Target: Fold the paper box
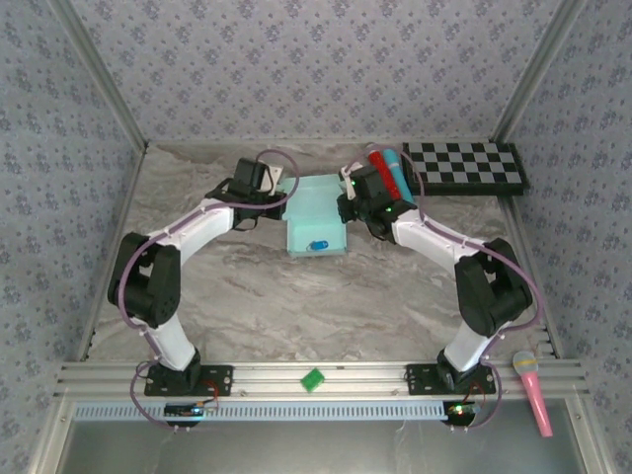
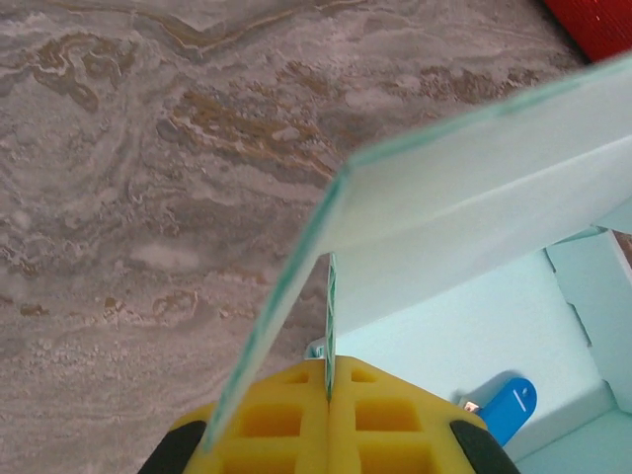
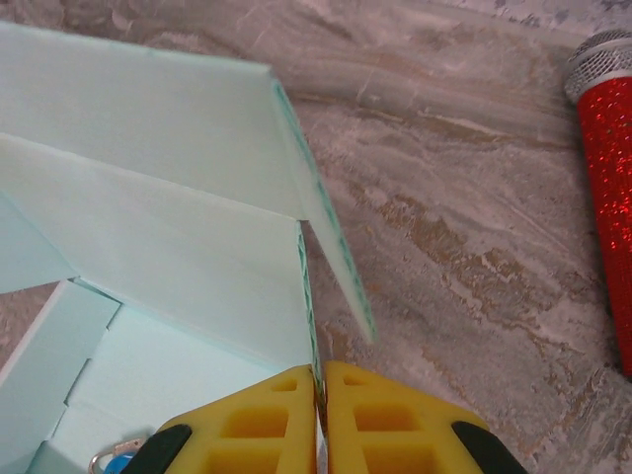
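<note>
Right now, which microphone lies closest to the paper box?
The red glittery microphone, just right of the paper box; the pink microphone lies far off on the near metal rail.

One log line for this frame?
task: fold paper box | left gripper: shut on box's left side | right gripper: shut on box's right side | box: side panels raised, top open

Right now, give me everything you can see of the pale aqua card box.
The pale aqua thin-card paper box is half folded: a flat base on the marbled table, side panels raised, with creases and loose flaps visible. It sits at the table's far middle. The left gripper is shut on the left edge of its raised lid, the right gripper on the right edge of the lid. A small blue object lies on its near end.
</note>
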